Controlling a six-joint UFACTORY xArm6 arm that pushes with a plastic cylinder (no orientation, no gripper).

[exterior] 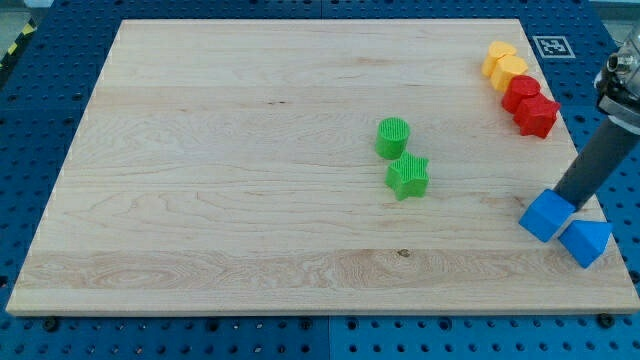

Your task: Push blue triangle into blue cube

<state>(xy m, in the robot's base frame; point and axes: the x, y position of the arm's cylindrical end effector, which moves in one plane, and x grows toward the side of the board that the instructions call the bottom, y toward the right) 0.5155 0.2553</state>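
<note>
- My tip [566, 199] is a bare rod end: nothing to open or close, nothing carried. It sits at the board's right edge, and its very end looks hidden behind the blue cube's upper edge, so I cannot tell whether it touches.
- The blue cube [546, 215] lies just below and to the view's left of my tip, right against it as seen.
- The blue triangle [587, 241] lies below my tip and slightly to the view's right, close to the board's bottom-right corner, beside the cube with at most a hairline gap.
- The relation that matters: cube lies up-left of triangle, so I judge the push must come from the triangle's lower-right side, and my tip now stands on the wrong side, above both.
- Farther off to the view's left: green star [408, 176], then green cylinder [393, 137].
- Toward the view's top: two red blocks [530, 105], then two yellow blocks [503, 65].
- Wooden board [230, 180] underlies everything.
</note>
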